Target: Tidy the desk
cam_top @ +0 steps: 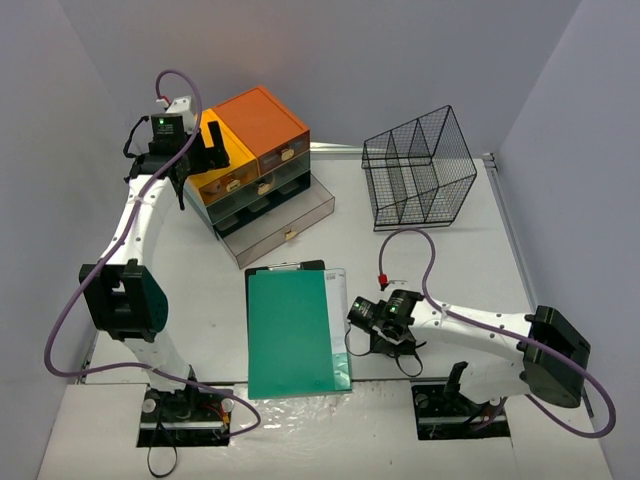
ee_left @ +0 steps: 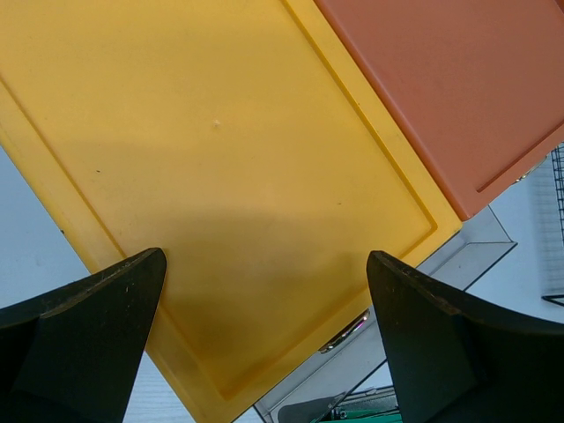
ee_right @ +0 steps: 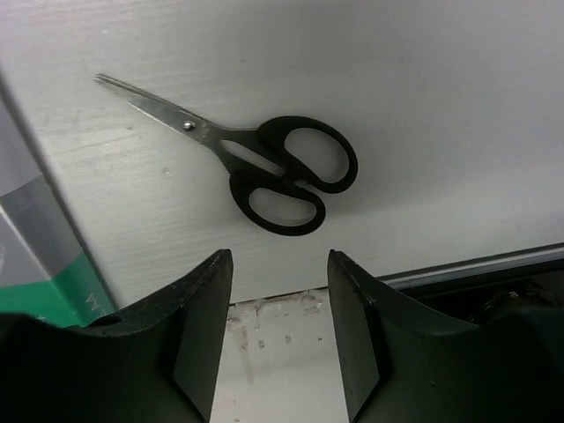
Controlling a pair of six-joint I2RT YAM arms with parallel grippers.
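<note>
right wrist | scissors (ee_right: 220, 148) flat on white counter (ee_right: 423, 106), blades closed, tips up-left, black handles right | claw (ee_right: 279, 264) below them, fingers (ee_right: 198, 326) apart, nothing between, not touching scissors | green-and-grey cover (ee_right: 53, 282) at left edge | rail (ee_right: 476, 269) lower right

The left arm (cam_top: 138, 215) reaches up tall and far back on the left side. The left end effector (ee_left: 266, 257) points more sideways than down. Its two black fingers (ee_left: 97, 326) are wide apart with nothing between them. The right arm (cam_top: 475, 325) stays low and reaches left from the near right corner. The right end effector (ee_right: 279, 256) points down, with its jaws apart and holding nothing.
</note>
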